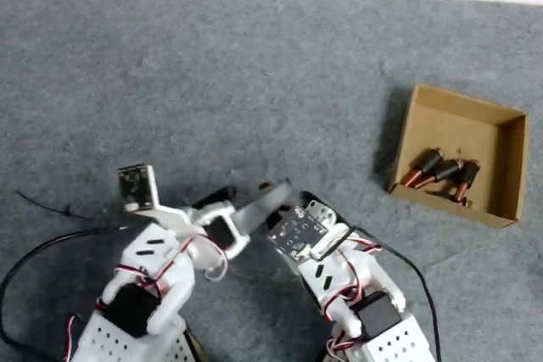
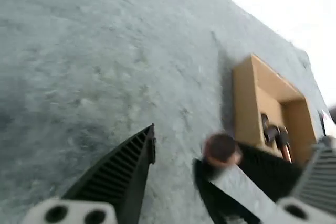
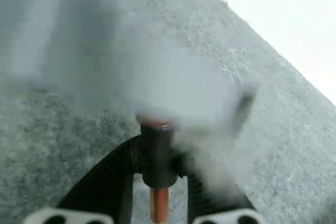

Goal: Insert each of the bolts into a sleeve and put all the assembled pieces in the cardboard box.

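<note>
Right jaws clench a sleeved bolt [image 3: 156, 150] — left jaws gape beside it. Next, likely: carry it to the box [image 1: 411, 137] by the tabletop's right edge.

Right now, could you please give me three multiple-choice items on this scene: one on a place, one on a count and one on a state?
1. Seen from the high view, where on the table is the cardboard box?
A) at the left edge
B) on the right side
C) in the middle

2. How many assembled pieces lie in the box?
A) none
B) three
C) seven

3. What is the right gripper doing with its fingers?
A) wide open and empty
B) shut on the box wall
C) shut on an assembled piece

Answers: 1 B, the box sits near the high view's right edge. 2 B, three sleeved bolts lie side by side inside. 3 C, the right wrist view shows the fingers clamping a black sleeve with a copper bolt in it.
</note>
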You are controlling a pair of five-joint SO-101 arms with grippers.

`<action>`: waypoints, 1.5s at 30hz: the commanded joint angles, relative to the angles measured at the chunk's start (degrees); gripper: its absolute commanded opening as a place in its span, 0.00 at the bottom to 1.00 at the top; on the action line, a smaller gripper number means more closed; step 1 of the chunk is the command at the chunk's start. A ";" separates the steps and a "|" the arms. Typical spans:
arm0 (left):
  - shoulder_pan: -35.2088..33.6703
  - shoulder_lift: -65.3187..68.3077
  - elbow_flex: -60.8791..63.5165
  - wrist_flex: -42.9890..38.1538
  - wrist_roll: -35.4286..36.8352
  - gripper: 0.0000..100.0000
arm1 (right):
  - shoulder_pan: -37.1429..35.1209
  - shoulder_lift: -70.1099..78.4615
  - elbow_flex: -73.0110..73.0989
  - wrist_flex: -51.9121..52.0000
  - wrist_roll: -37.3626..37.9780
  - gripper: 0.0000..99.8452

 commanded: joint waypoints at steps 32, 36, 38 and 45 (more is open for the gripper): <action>-16.40 -0.40 -1.45 -2.73 7.47 0.45 | 43.56 17.36 -21.85 -4.97 -16.18 0.00; -16.40 -0.40 -0.48 -2.99 7.38 0.45 | 47.08 42.95 -36.79 -8.57 -16.26 0.00; -16.40 -0.40 -0.22 -2.99 6.15 0.45 | 49.19 56.13 -45.32 -8.13 -16.79 0.00; -16.40 -0.40 0.57 -2.99 5.54 0.45 | 56.31 89.98 -72.40 1.98 -25.14 0.00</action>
